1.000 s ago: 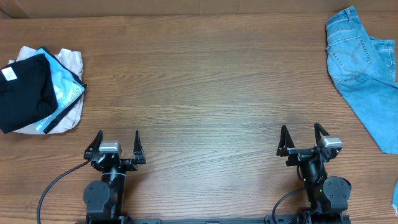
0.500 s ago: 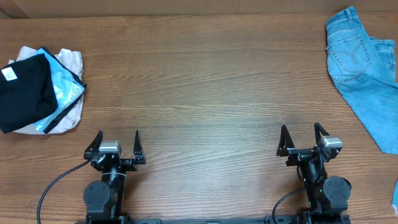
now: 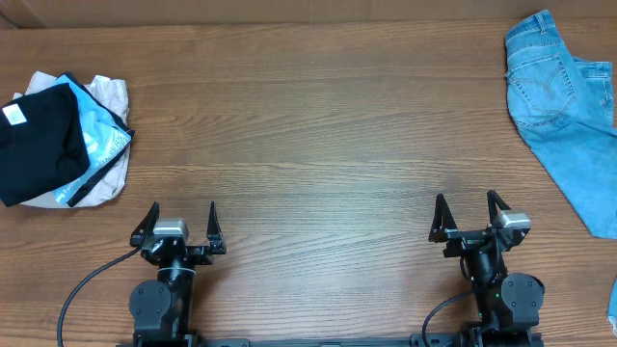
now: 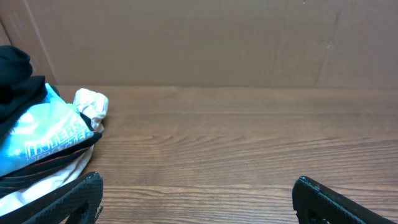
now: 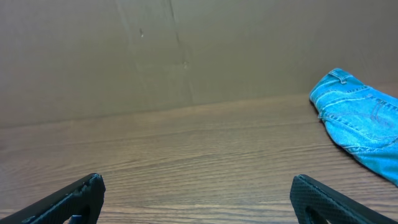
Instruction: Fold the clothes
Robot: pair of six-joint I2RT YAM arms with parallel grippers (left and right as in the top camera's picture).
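The black T-shirt (image 3: 39, 140) with a small white neck tag lies bunched on top of a pile at the table's far left. Its edge shows at the left of the left wrist view (image 4: 12, 81). My left gripper (image 3: 182, 216) is open and empty near the front edge, well to the right of and nearer than the pile. It also shows in the left wrist view (image 4: 198, 190). My right gripper (image 3: 467, 207) is open and empty at the front right, and shows in the right wrist view (image 5: 198, 190).
A sky-blue garment with white print (image 3: 101, 143) and a whitish cloth (image 3: 111, 96) lie under the black T-shirt. Light-blue jeans (image 3: 564, 106) lie at the far right, also in the right wrist view (image 5: 357, 121). A brown cardboard wall (image 4: 205, 40) stands behind the wooden table (image 3: 318, 135).
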